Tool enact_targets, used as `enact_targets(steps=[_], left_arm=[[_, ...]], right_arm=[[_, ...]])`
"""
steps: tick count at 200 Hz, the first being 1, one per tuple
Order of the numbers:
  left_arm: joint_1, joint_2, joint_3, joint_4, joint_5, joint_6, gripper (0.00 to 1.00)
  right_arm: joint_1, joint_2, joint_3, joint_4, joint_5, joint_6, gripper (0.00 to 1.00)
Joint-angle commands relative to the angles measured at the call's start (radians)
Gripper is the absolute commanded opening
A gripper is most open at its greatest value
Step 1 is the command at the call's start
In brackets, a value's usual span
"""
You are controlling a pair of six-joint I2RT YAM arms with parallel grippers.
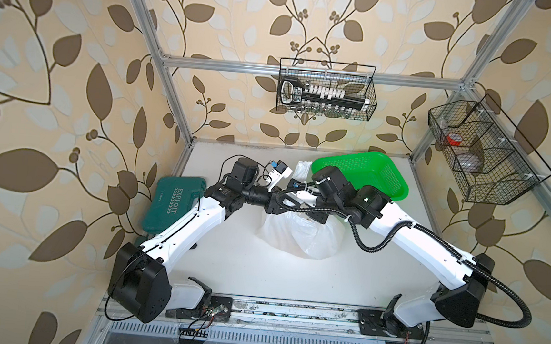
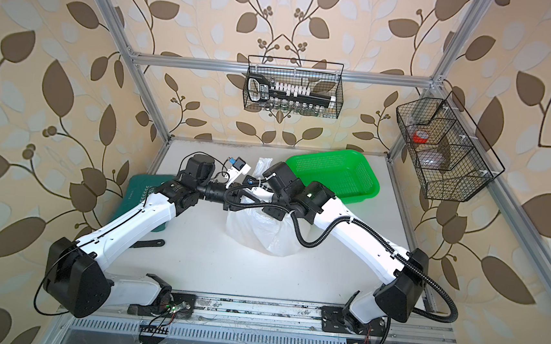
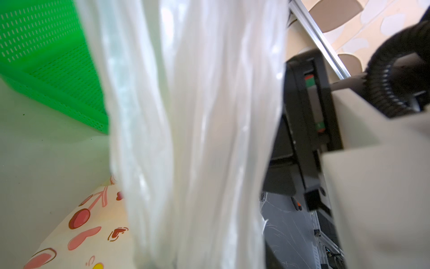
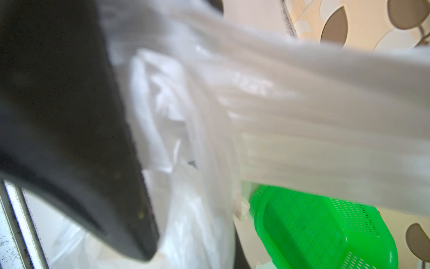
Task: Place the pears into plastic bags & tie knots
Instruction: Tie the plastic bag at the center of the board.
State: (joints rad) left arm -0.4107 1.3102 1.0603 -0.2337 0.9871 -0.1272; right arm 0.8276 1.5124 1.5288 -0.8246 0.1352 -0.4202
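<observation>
Smooth white tabletop (image 1: 226, 269) bears a crinkled, apparently pleated translucent bag (image 1: 299, 238).

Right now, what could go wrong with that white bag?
The plastic bag looks pulled tight and thin, so it might tear or slip free. The left arm and right arm meet closely above it, so they could bump, or the black cable could snag the bag.
</observation>
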Motion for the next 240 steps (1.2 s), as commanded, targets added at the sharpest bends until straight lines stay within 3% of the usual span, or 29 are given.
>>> enact_targets(steps=[1, 54, 77, 97, 117, 132, 153, 210, 240], left_arm=[[0.009, -0.045, -0.009, 0.051, -0.013, -0.003, 0.4], [0.009, -0.066, -0.031, 0.097, -0.053, -0.025, 0.38], [0.01, -0.064, -0.031, 0.104, -0.062, -0.031, 0.48], [0.009, -0.062, -0.032, 0.109, -0.061, -0.031, 0.48], [0.01, -0.063, -0.038, 0.125, -0.061, -0.035, 0.39], [0.01, -0.066, -0.044, 0.137, -0.068, -0.036, 0.19], [0.01, -0.074, -0.057, 0.167, -0.079, -0.046, 0.0], [0.009, -0.083, -0.092, 0.213, -0.067, -0.054, 0.0], [0.009, -0.084, -0.105, 0.237, -0.053, -0.056, 0.0]], right_arm=[[-0.005, -0.024, -0.016, -0.002, 0.018, -0.016, 0.0], [-0.005, -0.029, -0.02, 0.0, 0.018, -0.018, 0.0], [-0.005, -0.032, -0.019, 0.002, 0.015, -0.02, 0.0], [-0.005, -0.032, -0.022, 0.002, 0.017, -0.019, 0.0], [-0.005, -0.034, -0.024, 0.005, 0.014, -0.021, 0.0], [-0.005, -0.035, -0.025, 0.006, 0.018, -0.022, 0.0], [-0.005, -0.041, -0.028, 0.01, 0.026, -0.022, 0.0], [-0.048, -0.096, -0.066, 0.136, 0.154, 0.066, 0.0], [-0.05, -0.138, -0.121, 0.209, 0.15, 0.097, 0.0]])
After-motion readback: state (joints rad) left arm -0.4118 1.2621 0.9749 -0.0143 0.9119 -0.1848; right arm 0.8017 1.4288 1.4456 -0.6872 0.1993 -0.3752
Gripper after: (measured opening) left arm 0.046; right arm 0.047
